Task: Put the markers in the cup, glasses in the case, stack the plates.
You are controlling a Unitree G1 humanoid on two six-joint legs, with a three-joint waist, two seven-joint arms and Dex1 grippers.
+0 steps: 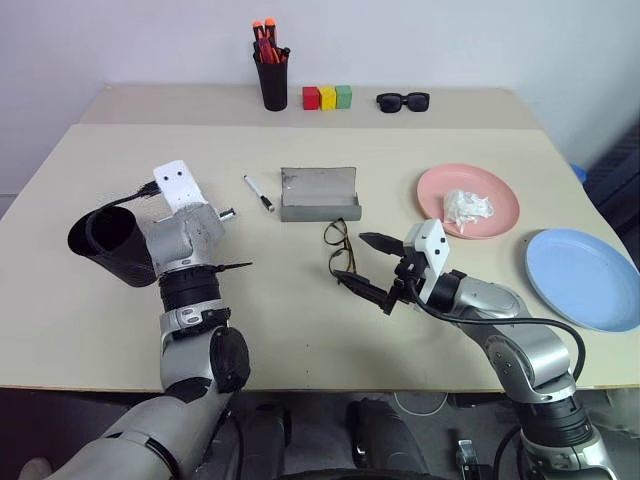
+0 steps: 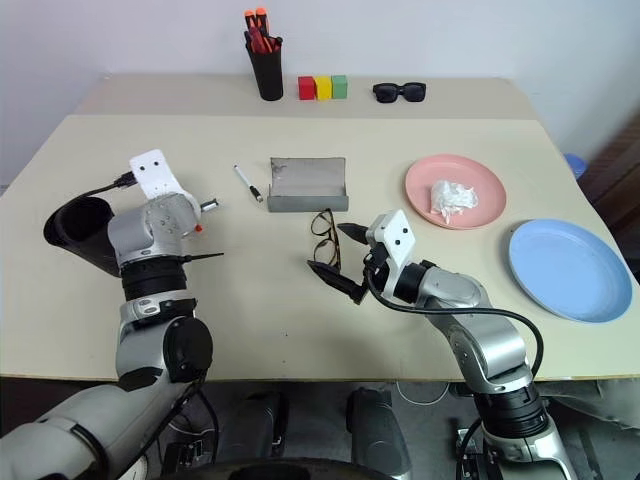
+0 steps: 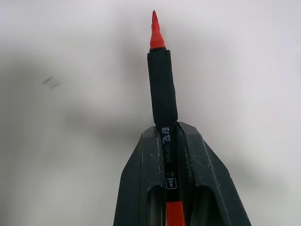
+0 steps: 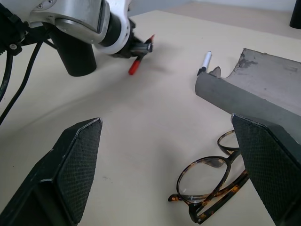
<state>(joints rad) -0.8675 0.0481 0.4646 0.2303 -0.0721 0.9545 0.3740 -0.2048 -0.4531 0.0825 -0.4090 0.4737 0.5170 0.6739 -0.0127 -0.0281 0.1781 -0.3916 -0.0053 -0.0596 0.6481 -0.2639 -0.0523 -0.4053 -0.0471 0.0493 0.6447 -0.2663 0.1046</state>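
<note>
Left gripper [image 3: 170,155]: I have its two fingers pinched tight on the red marker [image 3: 162,89], seen close in the left wrist view; the black section and red tip stick out past the fingertips.
Right gripper [image 1: 372,268]: I see its jaws spread wide with nothing between them, hanging just beside the glasses [image 1: 340,248].
Cup [image 1: 112,244]: black, standing upright with its mouth up, partly behind my left wrist, on the left part of the table [image 1: 300,320].
Glasses: folded on the table just in front of the case [image 1: 320,193], one lens between my right fingers in the right wrist view.
Case: open, grey, near the table's middle.
White marker [image 1: 259,193]: lying flat just left of the case, black cap toward me.
Pink plate [image 1: 468,200]: right of the case, with a crumpled tissue [image 1: 466,209] on it.
Blue plate [image 1: 583,278]: near the pink one, at the right edge, not touching it.
Far side: pen holder [image 1: 272,78] with orange-tipped pens, coloured blocks [image 1: 327,97], black sunglasses [image 1: 403,101].
</note>
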